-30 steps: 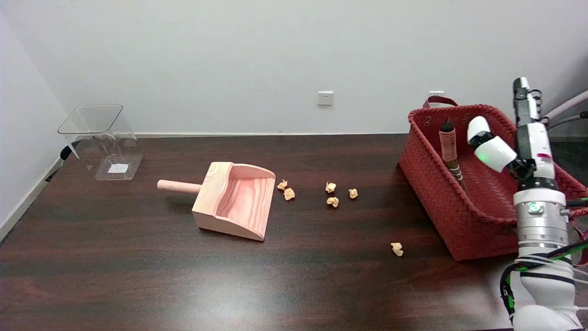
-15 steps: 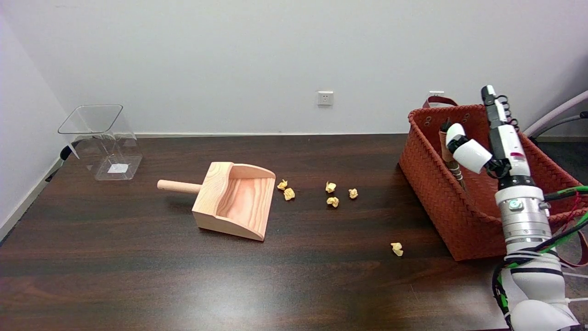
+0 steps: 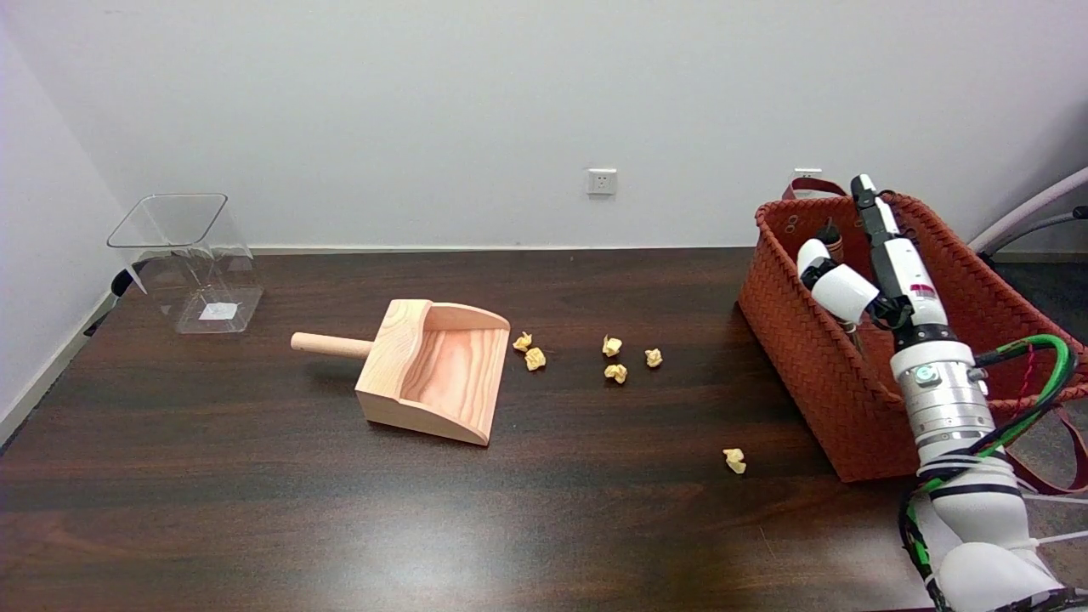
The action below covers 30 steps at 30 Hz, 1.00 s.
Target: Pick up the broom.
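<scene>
One broom (image 3: 831,240) leans handle-up inside the one red woven basket (image 3: 816,374) at the table's (image 3: 255,510) right end. The right hand (image 3: 858,272) hangs over the basket just beside the handle, fingers apart and holding nothing. Also on the table are one wooden dustpan (image 3: 429,367), six crumpled paper scraps (image 3: 614,372) and one clear plastic bin (image 3: 189,259).

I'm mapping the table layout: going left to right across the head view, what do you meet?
Clear plastic bin → wooden dustpan → cluster of paper scraps → lone paper scrap → red woven basket, with the right hand reaching in over it.
</scene>
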Each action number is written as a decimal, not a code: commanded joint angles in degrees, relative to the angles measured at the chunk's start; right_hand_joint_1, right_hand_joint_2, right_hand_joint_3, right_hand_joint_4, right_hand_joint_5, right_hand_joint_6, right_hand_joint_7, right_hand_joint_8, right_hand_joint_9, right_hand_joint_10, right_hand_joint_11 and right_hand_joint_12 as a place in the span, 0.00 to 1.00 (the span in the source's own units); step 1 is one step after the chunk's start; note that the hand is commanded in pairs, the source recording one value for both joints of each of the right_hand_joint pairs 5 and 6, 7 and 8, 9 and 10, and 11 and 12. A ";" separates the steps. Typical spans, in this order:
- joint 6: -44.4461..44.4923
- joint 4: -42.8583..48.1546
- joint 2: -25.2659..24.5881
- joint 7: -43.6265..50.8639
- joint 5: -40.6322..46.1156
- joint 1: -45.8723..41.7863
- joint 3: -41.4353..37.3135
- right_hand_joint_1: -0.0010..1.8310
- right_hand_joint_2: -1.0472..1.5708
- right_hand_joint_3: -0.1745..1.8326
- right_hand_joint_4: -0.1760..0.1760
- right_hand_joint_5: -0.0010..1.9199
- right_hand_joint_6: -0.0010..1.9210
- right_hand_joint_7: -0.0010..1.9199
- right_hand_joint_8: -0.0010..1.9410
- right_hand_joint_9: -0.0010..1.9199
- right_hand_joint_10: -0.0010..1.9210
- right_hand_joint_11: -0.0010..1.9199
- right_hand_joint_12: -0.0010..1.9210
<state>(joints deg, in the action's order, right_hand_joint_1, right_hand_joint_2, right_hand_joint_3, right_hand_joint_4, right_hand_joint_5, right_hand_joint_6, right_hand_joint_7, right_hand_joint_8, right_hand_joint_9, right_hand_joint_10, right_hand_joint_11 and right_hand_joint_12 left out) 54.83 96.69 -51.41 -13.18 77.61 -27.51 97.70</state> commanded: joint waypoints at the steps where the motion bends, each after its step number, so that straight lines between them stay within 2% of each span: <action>1: -4.17 -1.57 0.24 0.62 3.09 2.47 0.82 0.28 0.73 0.55 0.50 0.00 0.00 0.04 0.04 0.00 0.00 0.00 0.00; 17: -6.19 -5.64 -0.47 0.06 4.47 7.17 2.81 0.29 0.74 0.49 0.50 0.00 0.00 0.17 0.17 0.00 0.00 0.00 0.00; 25: -5.80 -6.14 -0.48 0.06 4.47 7.92 2.90 0.31 0.75 0.42 0.50 0.00 0.00 0.33 0.32 0.00 0.00 0.00 0.00; 30: -5.18 -6.13 -0.55 0.06 4.47 7.92 2.90 0.31 0.77 0.37 0.50 0.06 0.06 0.46 0.46 0.06 0.06 0.06 0.06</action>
<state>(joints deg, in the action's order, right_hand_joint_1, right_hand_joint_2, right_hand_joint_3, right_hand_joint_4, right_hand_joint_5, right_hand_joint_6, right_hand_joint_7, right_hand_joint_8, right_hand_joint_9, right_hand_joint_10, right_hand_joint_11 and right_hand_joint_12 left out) 49.52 91.93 -51.71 -13.04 81.49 -21.46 99.86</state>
